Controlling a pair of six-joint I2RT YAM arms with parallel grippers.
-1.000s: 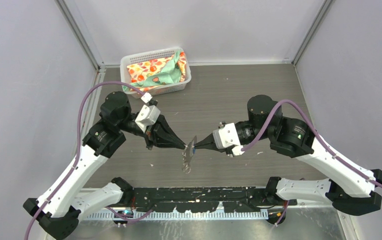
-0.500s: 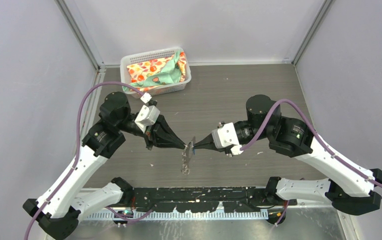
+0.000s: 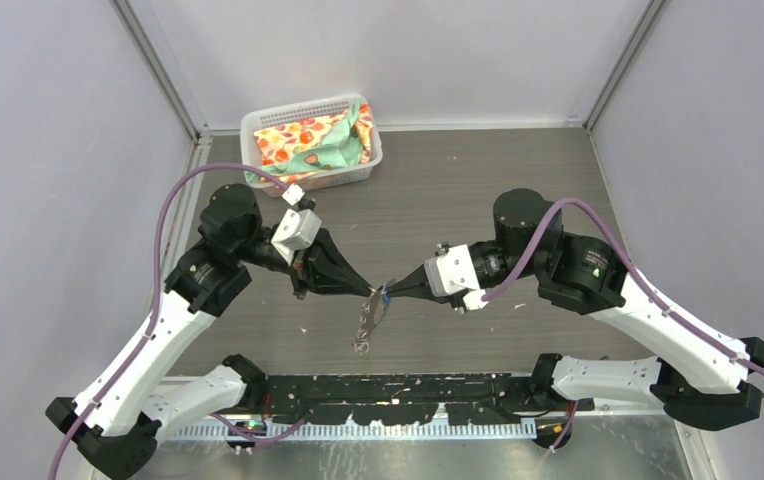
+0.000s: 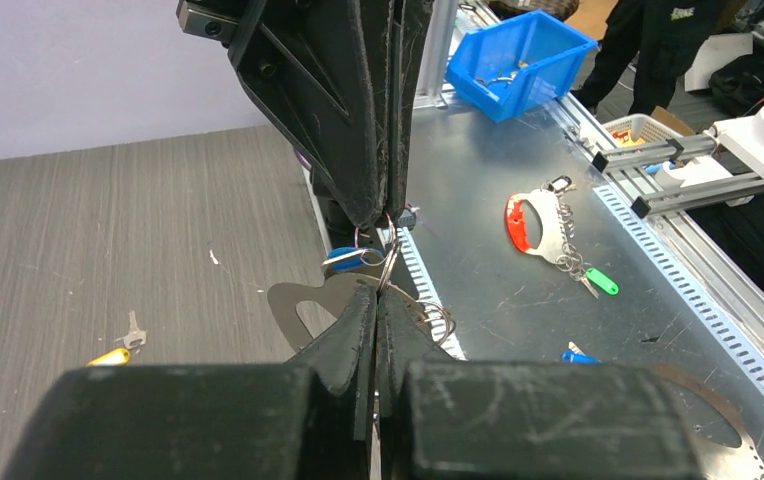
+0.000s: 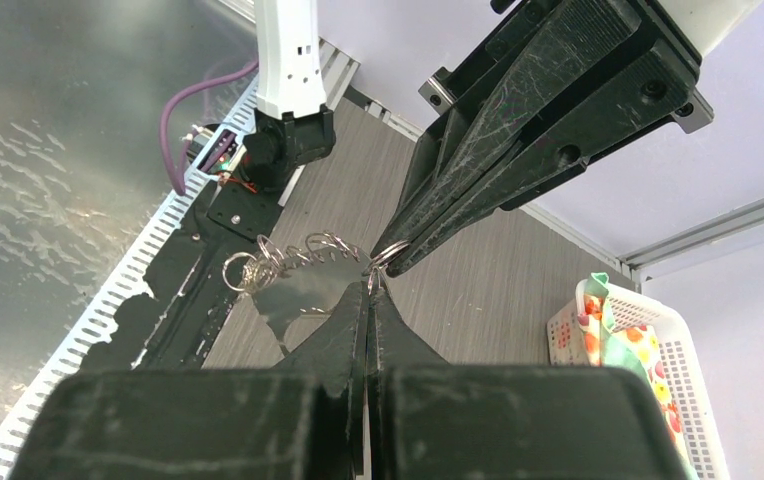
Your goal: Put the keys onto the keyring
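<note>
left hand [image 3: 370, 292]: clamped on keyring [image 3: 366, 325]
right hand [image 3: 391, 292]: shut at keyring
blue key [image 4: 343, 258]: against keyring
left wrist only: yellow key [image 4: 108, 357] on bench [image 4: 108, 230]

Grey wood-grain surface [image 3: 478, 190]: white basket [image 3: 330, 177] of cloths [image 3: 318, 135] beyond the left hand [image 3: 371, 291], yellow-headed key [image 4: 108, 356] away from it.

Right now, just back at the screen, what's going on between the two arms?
Both grippers are shut, tip to tip, above the table. The left gripper pinches the keyring, whose plate hangs below the tips. The right gripper closes right at the small wire loop on its top corner, where the blue key sits; whether that key is threaded yet I cannot tell. The yellow key lies on the table, untouched.
</note>
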